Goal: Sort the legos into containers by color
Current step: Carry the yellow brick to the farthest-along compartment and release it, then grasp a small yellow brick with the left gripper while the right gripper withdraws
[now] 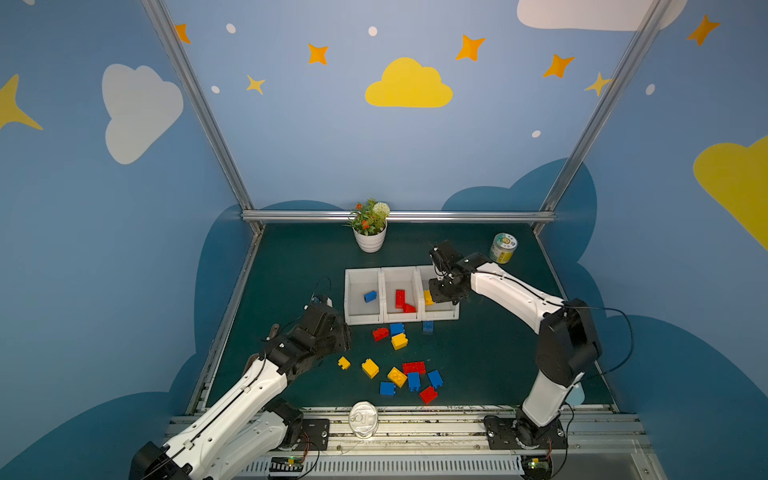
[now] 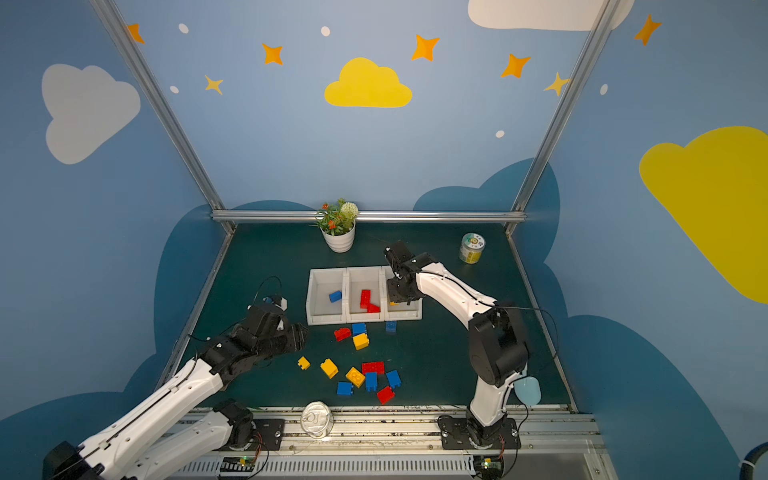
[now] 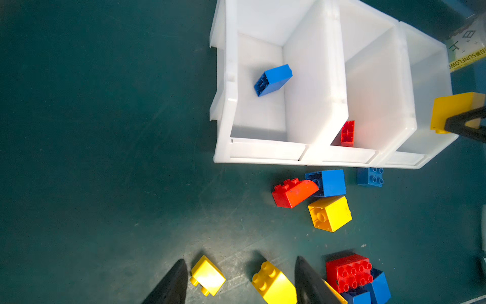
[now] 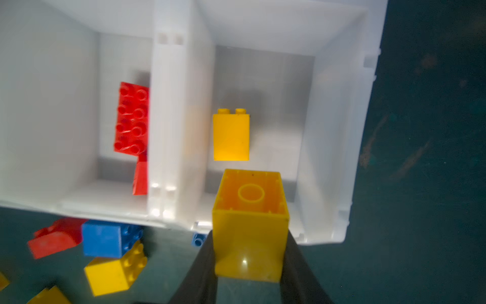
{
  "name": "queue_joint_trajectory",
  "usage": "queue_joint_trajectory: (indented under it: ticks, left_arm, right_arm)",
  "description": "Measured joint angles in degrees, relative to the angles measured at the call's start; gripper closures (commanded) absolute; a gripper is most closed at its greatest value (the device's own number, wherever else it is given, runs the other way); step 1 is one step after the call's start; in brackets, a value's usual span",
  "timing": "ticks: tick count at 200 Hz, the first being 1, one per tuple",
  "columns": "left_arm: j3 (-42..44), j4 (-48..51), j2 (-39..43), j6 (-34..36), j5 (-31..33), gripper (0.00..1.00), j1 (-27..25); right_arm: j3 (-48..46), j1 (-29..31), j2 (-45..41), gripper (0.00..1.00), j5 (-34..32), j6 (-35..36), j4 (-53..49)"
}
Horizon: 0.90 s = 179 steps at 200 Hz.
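Above the containers (image 1: 363,319), at the front wall of the end bin nearest the can (image 1: 503,248), the right claw (image 4: 248,237) is clamped on a yellow brick (image 4: 249,200), whose hollow underside faces the wrist camera. Inside that same bin lies a second yellow brick (image 4: 231,136). Middle bin: two red bricks (image 1: 402,300). Opposite end bin: one blue brick (image 1: 370,296). The left claw (image 3: 239,281) stands partly open, gripping nothing, just off the front corner of the containers at the blue-brick end. Loose legos (image 1: 413,368) lie on the counter (image 1: 291,266) in front of the containers. A red, a blue and a yellow piece cluster near the front wall, a flat blue piece (image 1: 428,326) sits just beside that wall, and the remainder lie farther out. A flower pot (image 1: 370,240) stands behind the containers.
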State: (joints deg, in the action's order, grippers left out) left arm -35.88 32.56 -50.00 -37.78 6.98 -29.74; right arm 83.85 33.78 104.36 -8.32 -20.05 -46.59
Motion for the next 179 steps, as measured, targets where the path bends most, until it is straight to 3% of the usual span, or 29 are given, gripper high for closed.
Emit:
queue_joint_trajectory:
  ticks: [25, 71, 133, 179]
  left_arm:
    - [0.0, 0.02, 0.31, -0.02, 0.02, 0.35, 0.0]
    - [0.04, 0.35, 1.16, -0.02, 0.02, 0.35, 0.0]
    - [1.86, 1.42, 1.97, -0.28, -0.2, 0.34, 0.0]
    - [2.32, 2.97, 1.57, -2.12, -1.38, 0.33, 0.0]
  right_arm:
    - [4.2, -1.57, 4.24, 0.7, -0.63, 0.5, -1.9]
    - [7.1, -2.97, 6.54, 0.49, -0.66, 0.74, -3.52]
    - [7.78, -2.99, 5.09, 0.46, 0.42, 0.79, -4.87]
    - [2.51, -1.7, -6.47, 0.46, 3.06, -0.15, -3.96]
